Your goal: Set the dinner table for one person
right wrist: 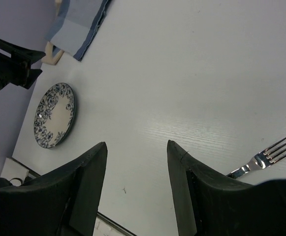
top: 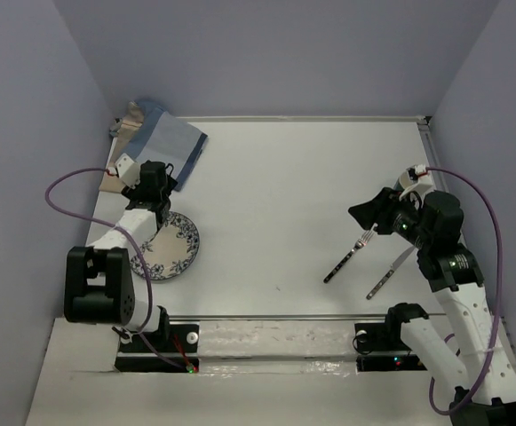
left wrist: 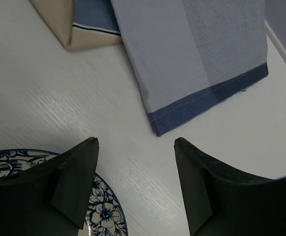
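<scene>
- Seems an early step: cloths first, judging by the folded blue-grey cloth [left wrist: 202,59] overlapping a tan striped placemat [left wrist: 79,24] in the far left corner of the surface [top: 284,177], which stretches wide and white under everything.
- Finds the left tool [left wrist: 135,145] open, gripping nothing, hovering between the far rim of the plate [top: 173,248] and the near hem of the blue-grey cloth.
- Calls next, probably, for reaching forward and down, closing on that hem or on the placemat edge, then drawing it toward the middle front.
- Finds the right tool [right wrist: 136,145] likewise spread and empty, poised above bare surface near the tines of the fork [top: 351,256].
- Places the knife [top: 391,273] just beside the fork, on its right, both flat and angled alike.
- Counts 1 plate in view: blue floral rim, pale centre, carrying nothing; set on the left side near that arm, well apart from fork and knife.
- Needs care with thin cloth on a flat surface: risks pinching 2 layers at once, or missing the hem altogether.
</scene>
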`<state>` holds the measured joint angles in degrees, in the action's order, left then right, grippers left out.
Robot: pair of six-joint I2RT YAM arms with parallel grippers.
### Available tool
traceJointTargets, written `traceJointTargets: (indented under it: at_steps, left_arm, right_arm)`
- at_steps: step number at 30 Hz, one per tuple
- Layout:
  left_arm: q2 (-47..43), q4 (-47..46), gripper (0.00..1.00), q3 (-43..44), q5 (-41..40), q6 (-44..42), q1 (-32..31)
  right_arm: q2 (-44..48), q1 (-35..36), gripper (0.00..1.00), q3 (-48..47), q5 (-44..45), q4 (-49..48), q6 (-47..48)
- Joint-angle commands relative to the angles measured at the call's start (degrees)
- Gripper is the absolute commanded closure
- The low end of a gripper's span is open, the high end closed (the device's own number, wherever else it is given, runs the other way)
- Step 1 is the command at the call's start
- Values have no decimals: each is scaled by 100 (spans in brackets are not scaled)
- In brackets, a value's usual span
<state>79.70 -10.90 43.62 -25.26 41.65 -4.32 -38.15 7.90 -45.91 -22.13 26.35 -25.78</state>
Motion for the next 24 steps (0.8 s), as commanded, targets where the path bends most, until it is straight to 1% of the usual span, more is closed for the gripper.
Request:
traceJointTargets:
  at_steps: [1,4,16,24]
  left_arm:
    - [448,-115,27,542,-279,-25,71]
    - [766,26,28,788,-261,-113,71]
    - [1469,-53,29,929,-50,-157,133]
    - [1794,-106,34,1175,91,-183,194]
  right_arm:
    - [-43,18,42,126,42,-437,-41]
    - [-131,71,42,153,121,-481,3]
    - [-246,238,41,153,235,-534,64]
    - [-289,238,41,144,253,-534,64]
